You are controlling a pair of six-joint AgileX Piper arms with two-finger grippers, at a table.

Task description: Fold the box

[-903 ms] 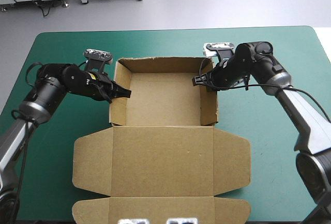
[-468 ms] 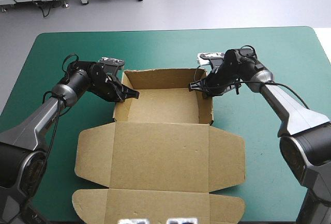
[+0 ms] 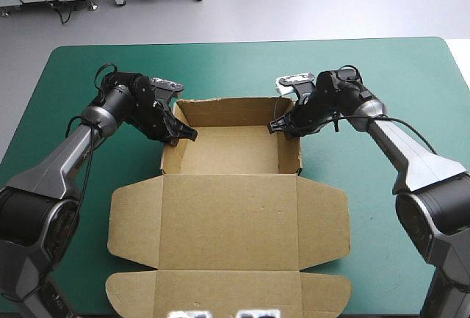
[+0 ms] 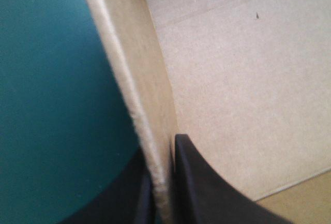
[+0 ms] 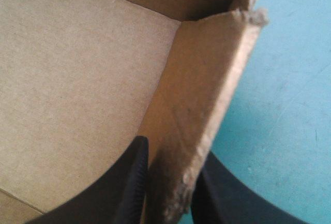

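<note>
1. One brown box (image 3: 231, 149) sits mid-table on the teal-green cover (image 3: 396, 76), its walls raised and its lid (image 3: 228, 219) flat toward the robot.
2. The left gripper (image 3: 185, 133) is clenched on the left wall (image 4: 147, 89), likely pinching it upright so the tucks hold, and the right gripper is opening around the right wall.

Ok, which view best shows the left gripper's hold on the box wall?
The left wrist view: the left gripper pinches the box by its wall, edge-on. The high view shows it small; the right wrist view misses it.
</note>
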